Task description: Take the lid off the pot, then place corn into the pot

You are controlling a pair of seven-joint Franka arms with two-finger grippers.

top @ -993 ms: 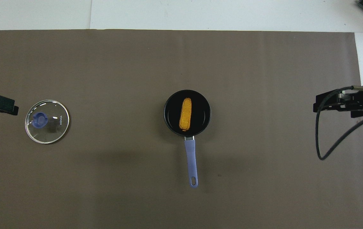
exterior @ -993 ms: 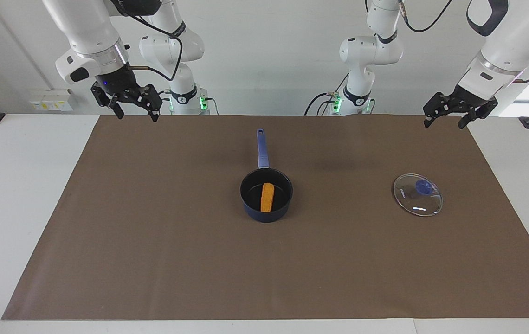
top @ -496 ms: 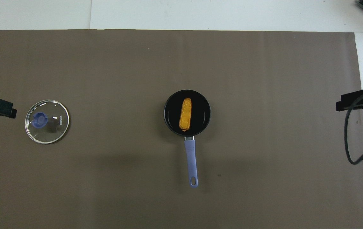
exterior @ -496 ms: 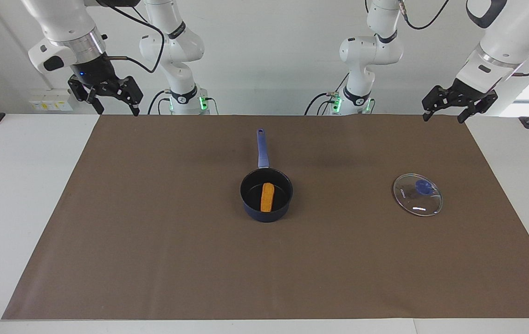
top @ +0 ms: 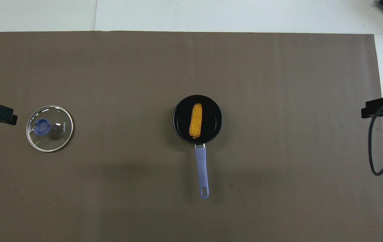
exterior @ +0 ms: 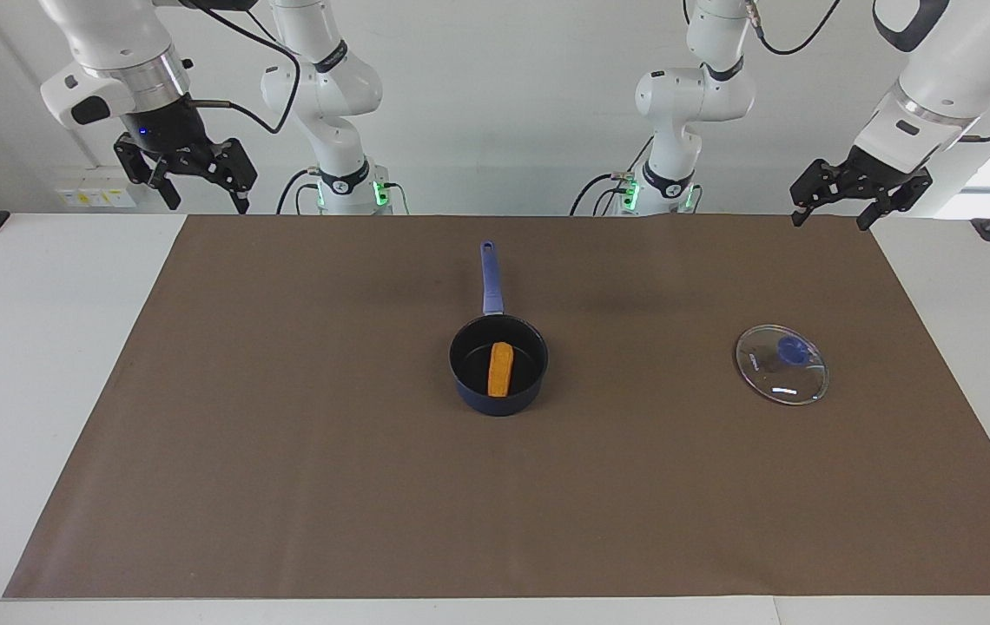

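1. Brown rectangular paper mat (exterior: pixel 287 486), covering most of the white table (exterior: pixel 43 365). We read it as the work surface; everything below is placed relative to the pot, which stands at its middle.

2. Small dark navy-blue saucepan with a black inside and a long, straight, lighter blue handle: the pot (exterior: pixel 498 365). It stands upright and uncovered, handle pointing toward the robots. We judge the open top to be what the first step of the task called for.

3. Round clear glass disc with a thin metal rim and a blue knob at its centre: the lid (exterior: pixel 782 364). It lies flat on the mat, knob up, well apart from the pot toward the left arm's end of the table. We take this as a parking spot out of the way.

4. Left gripper (exterior: pixel 838 195), black, two-fingered, raised over the mat's edge at the left arm's end, fingers spread apart and holding nothing. The arm waits.

5. Right gripper (exterior: pixel 185 174), black, raised over the mat's edge at the right arm's end, fingers likewise parted and empty.

6. Small orange-yellow corn cob, stubby, tapered, bumpy: the corn (exterior: pixel 500 369). It lies flat inside the pot on the black bottom, lengthwise in line with the handle. We judge both steps done.
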